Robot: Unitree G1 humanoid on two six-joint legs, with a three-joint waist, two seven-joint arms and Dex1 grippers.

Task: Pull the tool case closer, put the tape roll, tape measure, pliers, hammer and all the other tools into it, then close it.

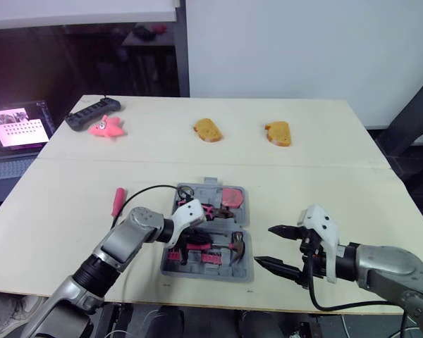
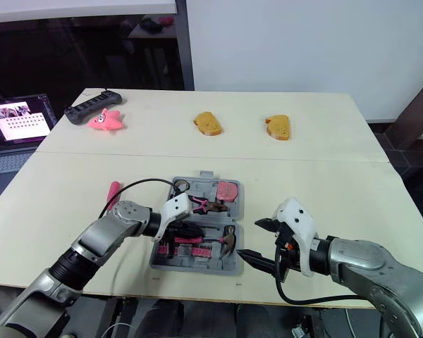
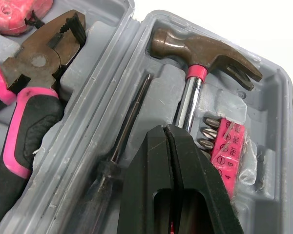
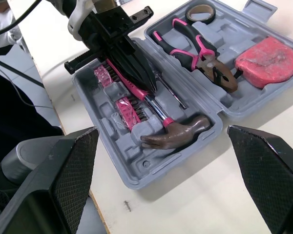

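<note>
The grey tool case [image 1: 210,273] lies open near the table's front edge. Its far half holds the tape roll [image 4: 200,12], the pink-handled pliers [image 4: 198,51] and the pink tape measure [image 4: 267,54]. The near half holds the hammer [image 3: 205,51], a thin screwdriver [image 3: 132,117] and pink bit holders [image 3: 229,151]. My left gripper [image 3: 167,129] is shut, its tips resting on the hammer's handle inside the case. To the right of the case, well above the table, my right gripper [image 1: 264,245] is open and holds nothing. A pink-handled tool [image 1: 117,199] lies on the table left of the case.
Two orange bread-like pieces [image 1: 207,129] [image 1: 278,133], a pink toy [image 1: 107,127] and a black power strip [image 1: 92,113] lie at the table's far side. A laptop [image 1: 14,134] stands off the left edge. A black cable [image 1: 144,191] loops from my left arm.
</note>
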